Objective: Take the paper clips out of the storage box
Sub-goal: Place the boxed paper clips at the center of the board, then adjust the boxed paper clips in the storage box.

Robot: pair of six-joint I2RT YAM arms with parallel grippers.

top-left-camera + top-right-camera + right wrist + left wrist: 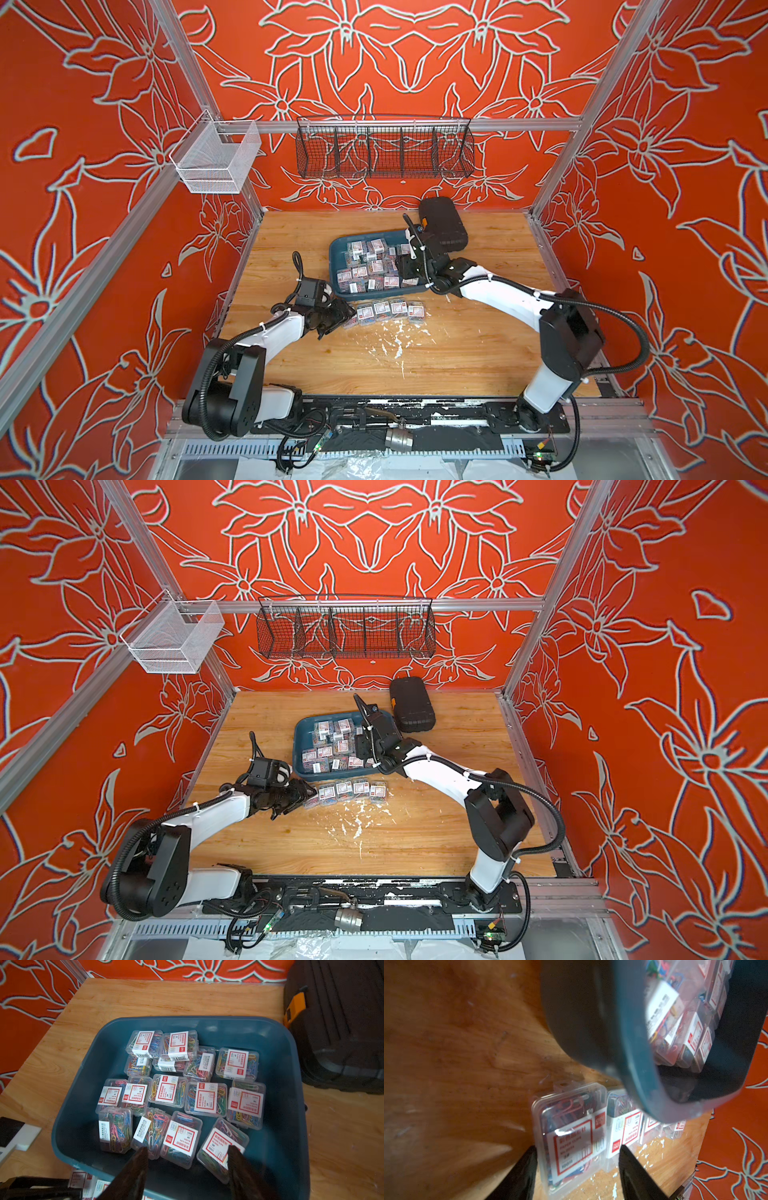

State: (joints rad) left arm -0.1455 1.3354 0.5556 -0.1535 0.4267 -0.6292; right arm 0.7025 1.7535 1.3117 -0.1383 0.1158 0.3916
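Clear, red-labelled boxes of paper clips (pixel 205 1099) crowd the teal storage box (pixel 278 1053).

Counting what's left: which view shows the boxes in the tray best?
Right wrist: looks down into the tray, boxes large and sharp. Both top views show them small, partly behind the right arm. Left wrist: a blurred few only.

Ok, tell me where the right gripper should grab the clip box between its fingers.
Probably take that paper clip box across its two long side walls, coming straight down from above with the right gripper: it lies flat, label up, in the storage box, and neighbours crowd its sides.
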